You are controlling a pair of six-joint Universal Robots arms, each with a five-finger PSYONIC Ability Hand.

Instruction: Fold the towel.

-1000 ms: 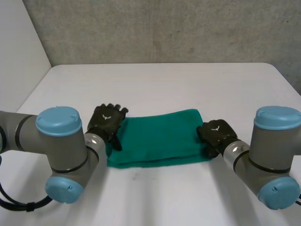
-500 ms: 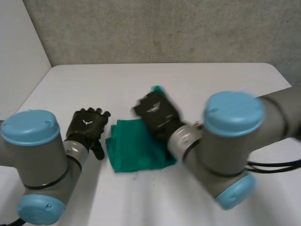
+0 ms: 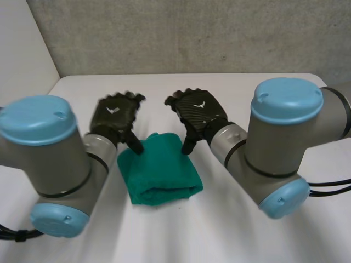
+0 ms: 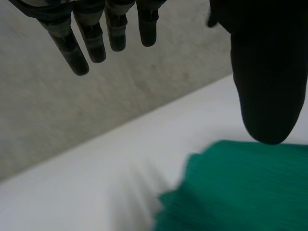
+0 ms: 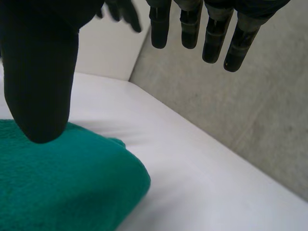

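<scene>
Green towel (image 3: 159, 170) lies folded into a compact, thick rectangle on the white table (image 3: 164, 87), near the table's middle and closer to the robot than to the grey wall (image 3: 192, 33). Its rolled fold edge faces the robot. The left hand (image 3: 114, 116) is positioned just beyond the towel's far left corner, and the right hand (image 3: 196, 111) just beyond its far right corner. The two hands are near each other but apart. In the left wrist view, the left hand's fingers (image 4: 91, 33) are straight and spread, well away from the thumb (image 4: 267, 72), and nothing is held; the thumb tip is over the edge of the towel (image 4: 240, 187), and contact cannot be confirmed. In the right wrist view, the right hand's fingers (image 5: 211, 33) are likewise straight and separated from the thumb (image 5: 41, 72), which hangs over the towel (image 5: 57, 183); nothing is held. The left arm (image 3: 49, 159) and right arm (image 3: 279, 142) flank the towel.
</scene>
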